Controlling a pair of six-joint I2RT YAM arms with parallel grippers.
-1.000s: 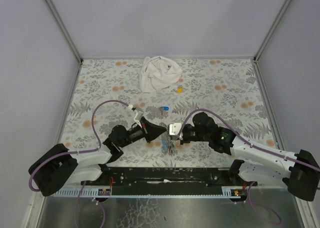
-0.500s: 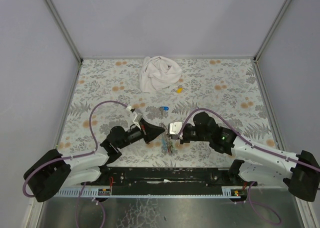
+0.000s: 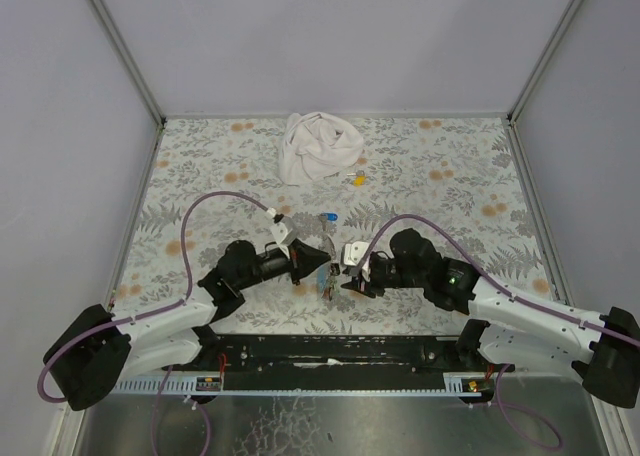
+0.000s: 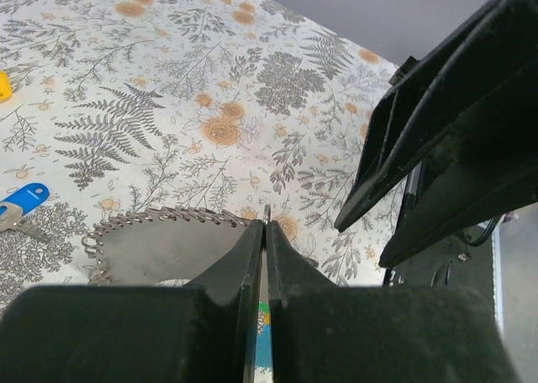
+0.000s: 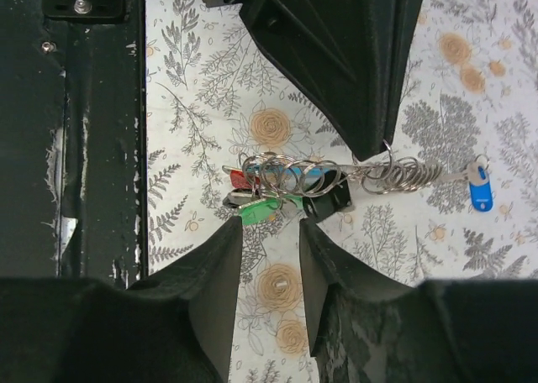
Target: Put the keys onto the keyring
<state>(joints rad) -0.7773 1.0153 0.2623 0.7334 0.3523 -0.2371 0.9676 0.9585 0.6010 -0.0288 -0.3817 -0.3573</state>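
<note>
You cannot count the keys (image 5: 273, 190). From the right wrist they are a tangle of silver blades and rings, with only a green cap (image 5: 259, 209), a red cap (image 5: 239, 179), a blue piece and a black piece (image 5: 326, 200) distinguishable. From above the bunch (image 3: 329, 276) is a small dark cluster, partly covered by both arms. In the left wrist view, a grey saw-edged shape (image 4: 160, 242) behind the fingertips cannot be identified.

The left fingers (image 4: 242, 265) are pressed together, with a thin wire loop of the keyring (image 5: 395, 175) pinched at their tips. The right fingers (image 5: 220, 282) stand apart and grip nothing, and the bunch lies just beyond their tips. The keyring shows as a chain of linked silver rings running out from the bunch.

One blue-capped key (image 5: 479, 190) lies on the surface (image 3: 450, 176), apart from the bunch on its far side.

The surface is printed with grey ferns and orange flowers. A crumpled white cloth (image 3: 318, 146) sits toward the far edge, with a small yellow item (image 3: 358, 180) beside it. Pale walls and metal frame posts (image 3: 122, 48) enclose the area.
</note>
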